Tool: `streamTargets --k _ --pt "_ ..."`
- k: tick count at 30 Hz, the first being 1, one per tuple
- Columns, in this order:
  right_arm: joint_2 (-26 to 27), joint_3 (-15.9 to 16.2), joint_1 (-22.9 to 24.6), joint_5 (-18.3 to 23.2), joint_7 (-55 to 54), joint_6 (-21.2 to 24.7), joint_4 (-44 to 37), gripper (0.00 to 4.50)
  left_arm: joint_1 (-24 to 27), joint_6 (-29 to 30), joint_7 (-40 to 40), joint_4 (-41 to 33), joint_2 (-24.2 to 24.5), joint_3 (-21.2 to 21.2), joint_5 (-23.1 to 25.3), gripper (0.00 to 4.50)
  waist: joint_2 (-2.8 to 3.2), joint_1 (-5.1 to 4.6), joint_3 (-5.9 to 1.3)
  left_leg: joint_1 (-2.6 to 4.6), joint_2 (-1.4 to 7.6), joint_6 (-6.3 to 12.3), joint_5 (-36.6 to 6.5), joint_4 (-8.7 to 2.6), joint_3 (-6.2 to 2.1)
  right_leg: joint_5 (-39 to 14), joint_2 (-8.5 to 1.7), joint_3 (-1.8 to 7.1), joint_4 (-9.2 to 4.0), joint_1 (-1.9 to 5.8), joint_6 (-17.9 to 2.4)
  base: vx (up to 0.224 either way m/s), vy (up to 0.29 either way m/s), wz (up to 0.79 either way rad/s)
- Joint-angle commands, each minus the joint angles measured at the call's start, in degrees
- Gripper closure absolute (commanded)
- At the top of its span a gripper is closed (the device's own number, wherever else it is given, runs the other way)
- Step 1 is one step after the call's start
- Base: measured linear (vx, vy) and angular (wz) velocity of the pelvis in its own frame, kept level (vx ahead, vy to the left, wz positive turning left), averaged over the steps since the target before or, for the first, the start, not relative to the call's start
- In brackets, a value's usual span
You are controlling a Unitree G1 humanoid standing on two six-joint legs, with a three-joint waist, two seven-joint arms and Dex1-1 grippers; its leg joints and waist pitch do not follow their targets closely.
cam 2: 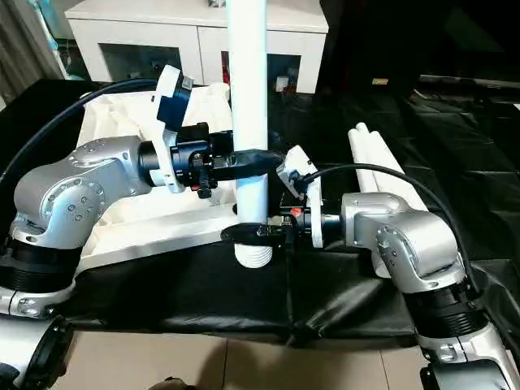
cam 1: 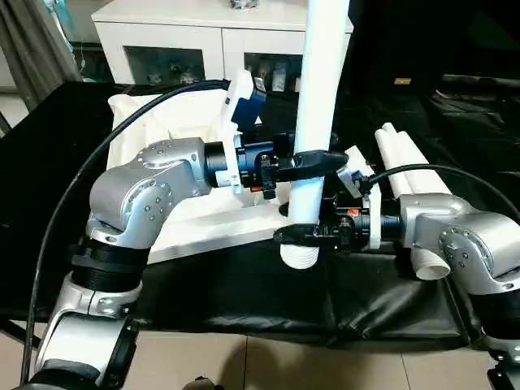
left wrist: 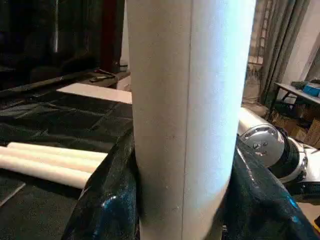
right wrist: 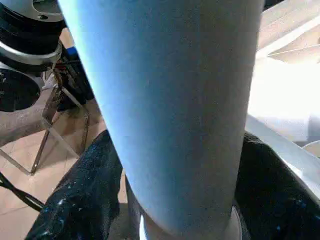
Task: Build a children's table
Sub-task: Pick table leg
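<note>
A long white table leg (cam 1: 318,97) stands upright in front of me, its ribbed end (cam 1: 298,258) pointing down just above the black cover. My left gripper (cam 1: 319,162) is shut on the leg at mid-height, with black fingers (left wrist: 107,200) on both sides. My right gripper (cam 1: 305,236) clasps the same leg lower down, just above the ribbed end, with fingers (right wrist: 85,195) pressed against it. The white table top (cam 1: 199,223) lies flat behind the leg, partly hidden by my left arm.
Spare white legs (cam 1: 402,158) lie side by side on the black-covered table (cam 1: 244,292) at the right. A white cabinet with glass doors (cam 1: 187,36) stands behind. The table's front edge runs just below my grippers, with tiled floor beyond it.
</note>
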Motion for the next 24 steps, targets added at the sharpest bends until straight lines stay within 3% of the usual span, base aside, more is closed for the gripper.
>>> streamTargets --k 1,7,14,24 --pt "0.01 -0.35 0.28 0.35 -0.4 0.06 -0.43 1.42 -2.05 -0.41 -0.5 -0.77 0.31 -0.17 0.12 2.66 -0.12 -0.04 -4.36 1.6 1.87 1.0 -5.9 -3.97 -0.34 0.82 -1.67 0.98 -3.13 2.96 -15.88 0.0 0.0 0.0" --pt "0.47 -1.18 0.3 1.09 -0.49 0.5 -0.18 1.42 -1.95 -0.39 -1.62 -1.17 0.68 -0.72 0.05 2.66 0.14 -0.04 -4.44 1.65 1.86 0.91 -5.89 -3.97 -0.42 1.93 -1.61 0.9 -2.99 2.98 -16.3 0.0 0.0 0.0" --pt "0.42 -1.17 0.46 1.54 -0.19 0.87 -0.22 2.12 -2.19 -0.57 -1.95 -0.83 0.71 -0.75 0.25 2.66 0.09 -0.02 -4.43 1.62 1.87 0.86 -6.03 -3.99 -0.44 2.17 -1.63 0.89 -2.97 3.06 -16.43 0.0 0.0 0.0" --pt "0.96 -1.37 0.67 1.68 -0.92 0.61 -0.15 2.44 -2.14 -0.51 -1.84 -0.84 0.63 -0.46 0.18 2.66 0.12 -0.02 -4.42 1.67 1.86 0.7 -6.44 -3.99 -0.41 1.53 -1.65 0.89 -3.03 3.0 -16.35 0.0 0.0 0.0"
